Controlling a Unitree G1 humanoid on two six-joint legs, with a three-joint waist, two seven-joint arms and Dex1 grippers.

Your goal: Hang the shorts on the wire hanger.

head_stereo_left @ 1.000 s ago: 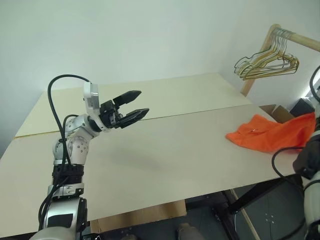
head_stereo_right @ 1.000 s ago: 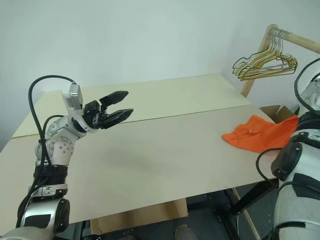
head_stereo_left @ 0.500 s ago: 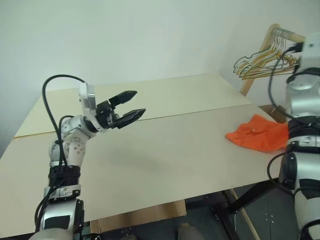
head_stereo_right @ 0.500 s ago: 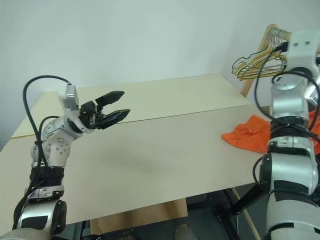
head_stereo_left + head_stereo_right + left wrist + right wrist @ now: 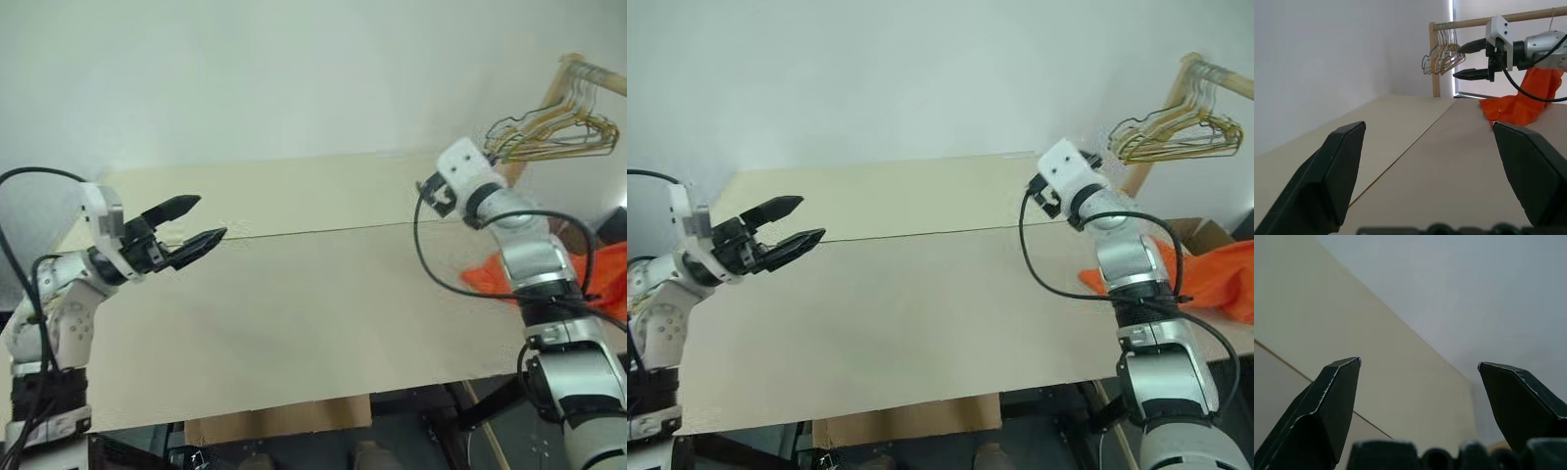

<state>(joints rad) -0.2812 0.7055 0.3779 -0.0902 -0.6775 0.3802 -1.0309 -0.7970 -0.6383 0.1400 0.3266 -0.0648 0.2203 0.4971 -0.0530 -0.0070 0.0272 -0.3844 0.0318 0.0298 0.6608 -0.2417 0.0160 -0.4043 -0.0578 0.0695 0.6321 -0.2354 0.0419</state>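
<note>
The orange shorts [image 5: 600, 282] lie crumpled at the table's right edge, partly hidden behind my right arm; they also show in the left wrist view as shorts [image 5: 1517, 105]. A thin dark wire hanger [image 5: 496, 128] hangs on the rail at the far end of a bunch of gold hangers [image 5: 558, 137]. My right gripper [image 5: 1457, 62] is open and empty, held above the table to the left of the shorts and level with the hangers. My left gripper [image 5: 210, 217] stands open and empty over the table's left side.
The wide beige table [image 5: 313, 313] has a seam running across it. A wooden clothes rail [image 5: 591, 72] on a post stands behind the table's right corner. A cardboard box [image 5: 1207, 231] sits beyond the shorts, another [image 5: 276, 422] under the table's front edge.
My right arm has swung in from the right edge to above the table, its gripper now pointing forward. My left gripper has drawn back to the left. The view has shifted.
</note>
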